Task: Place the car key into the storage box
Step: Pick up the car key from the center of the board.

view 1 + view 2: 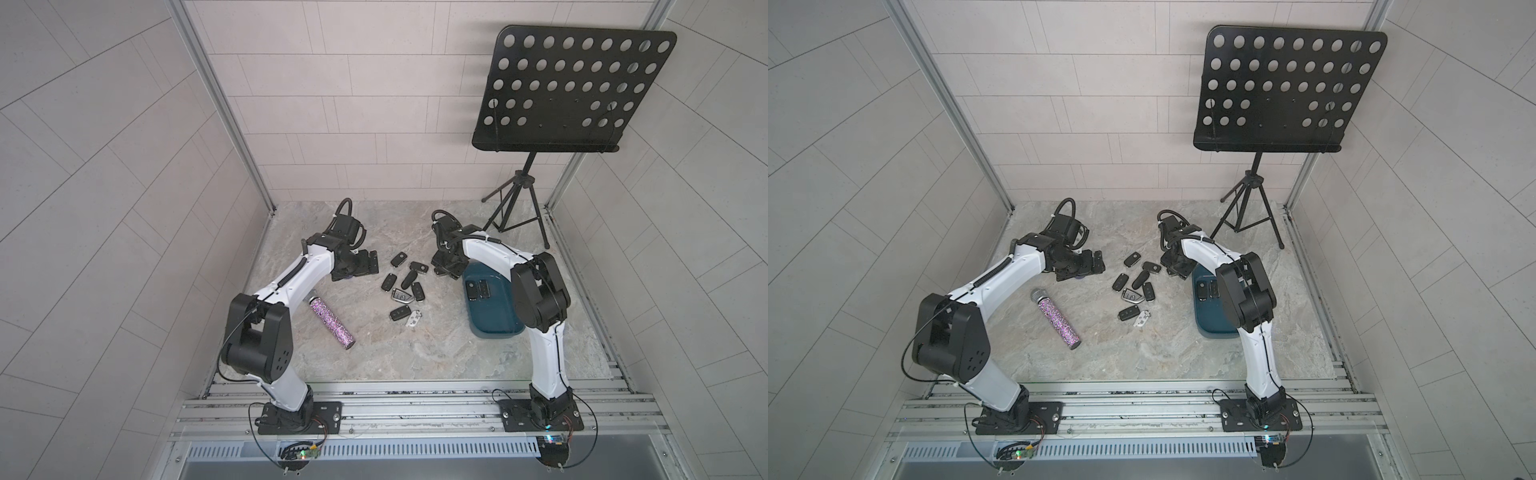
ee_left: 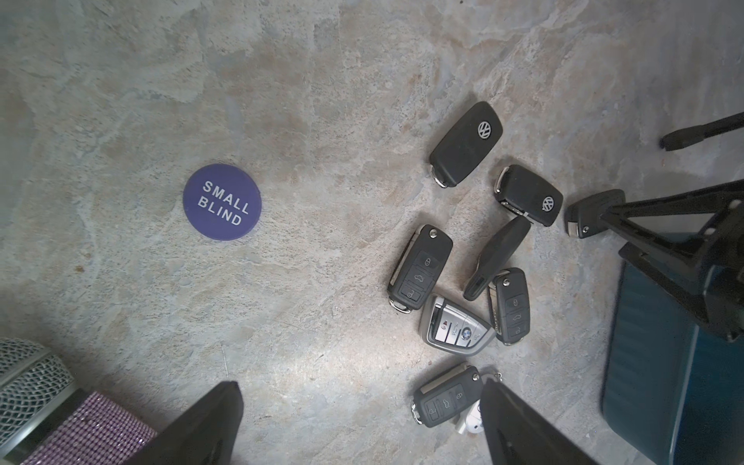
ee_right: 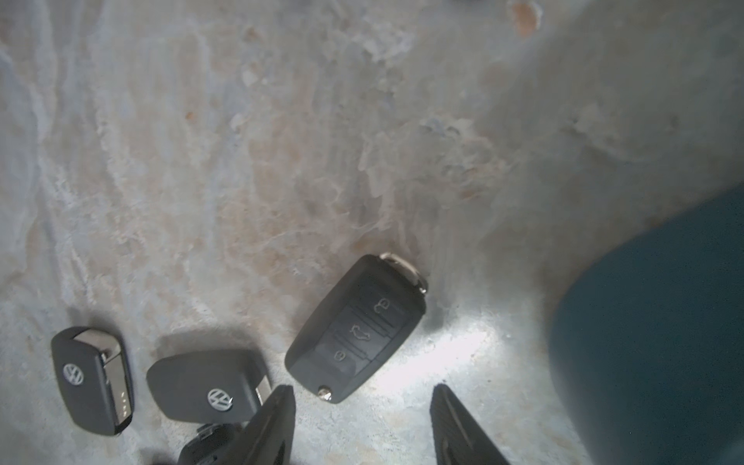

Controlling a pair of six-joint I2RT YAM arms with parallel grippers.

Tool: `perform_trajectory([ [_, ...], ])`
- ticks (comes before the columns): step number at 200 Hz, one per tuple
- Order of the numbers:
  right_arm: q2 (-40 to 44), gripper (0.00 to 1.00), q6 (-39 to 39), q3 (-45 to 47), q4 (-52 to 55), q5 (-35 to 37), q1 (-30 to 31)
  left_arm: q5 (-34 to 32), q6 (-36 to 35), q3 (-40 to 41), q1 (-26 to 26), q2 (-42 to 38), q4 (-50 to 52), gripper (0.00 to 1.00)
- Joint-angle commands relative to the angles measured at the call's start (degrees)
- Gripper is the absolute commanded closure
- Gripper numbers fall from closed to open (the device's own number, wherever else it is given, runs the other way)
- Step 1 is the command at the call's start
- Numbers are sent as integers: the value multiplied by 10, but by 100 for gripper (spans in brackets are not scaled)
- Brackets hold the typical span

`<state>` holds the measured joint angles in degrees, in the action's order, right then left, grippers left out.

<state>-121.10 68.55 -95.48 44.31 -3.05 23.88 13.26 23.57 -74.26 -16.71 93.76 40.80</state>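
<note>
Black and flat, the car key (image 3: 356, 328) lies on the stone-look table (image 1: 374, 353), buttons facing up, just outside the far end of the storage box (image 1: 494, 316). It is close to the box but not in it. The right gripper (image 3: 362, 392) hangs low over the key. Its two fingers (image 3: 277, 422) are apart and nothing is pinched between them. The key sits just in front of the fingertips, and I cannot tell if one finger touches it. The key's long side runs on a slant across the gap. Its end with the little round button is nearest the fingertips, and its silver ring end points away from them, leaning toward the teal box. In the left wrist view the same key (image 2: 583, 213) peeks out from behind the right gripper. The box's long side runs from near to far in both top views, and two keys (image 1: 478, 289) already lie inside at the far end. The left gripper (image 2: 361, 384) is spread wide and holds nothing. It hangs beside a pile of keys (image 1: 405, 286) and above a purple chip (image 2: 222, 202). A sparkly microphone (image 1: 330, 318) lies nearby.
</note>
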Motion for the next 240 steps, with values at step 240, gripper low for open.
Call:
perform_trajectory([
  [240,-102,56,128,-91,67,-2,-11,-3,14,15,32,-16,1,0],
])
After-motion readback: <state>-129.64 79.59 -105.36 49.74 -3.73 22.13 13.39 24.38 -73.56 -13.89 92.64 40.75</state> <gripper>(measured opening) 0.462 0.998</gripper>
